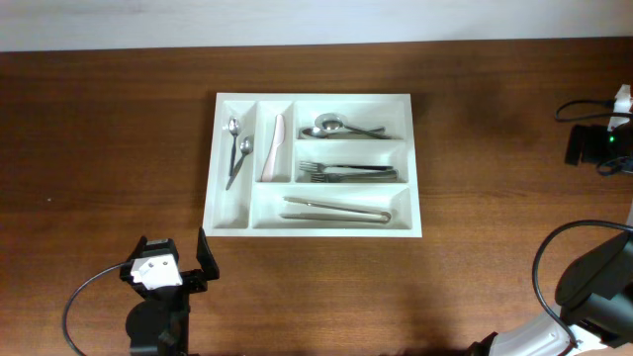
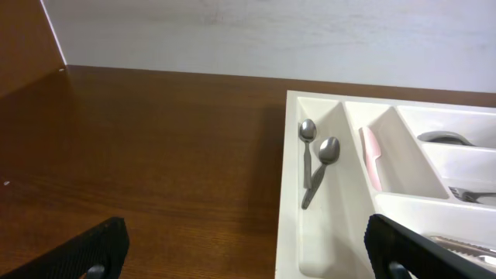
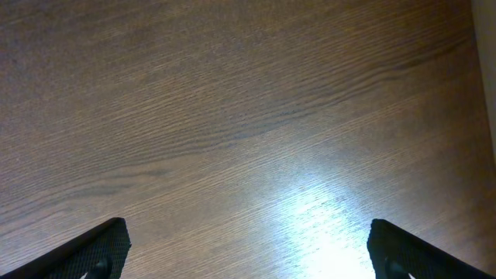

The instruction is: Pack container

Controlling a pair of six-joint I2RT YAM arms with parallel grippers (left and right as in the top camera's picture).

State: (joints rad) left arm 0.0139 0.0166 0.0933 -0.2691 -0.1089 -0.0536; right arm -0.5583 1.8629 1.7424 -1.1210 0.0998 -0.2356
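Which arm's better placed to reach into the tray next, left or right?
Left, probably. The left gripper sits open just off the near-left corner of the container, and its wrist camera sees the two spoons. The right gripper, also open, has only table in view.

One white rectangular plastic tray (image 1: 336,231) with five compartments holds two small metal teaspoons (image 1: 245,146), one pale pink plastic knife (image 1: 272,148) and one pair of metal tongs (image 1: 336,211). The large metal spoons (image 1: 329,125) and metal forks (image 1: 341,172) overlap, probably two each.

Cutlery (image 1: 346,171) in container (image 1: 315,96) on table (image 1: 99,148)
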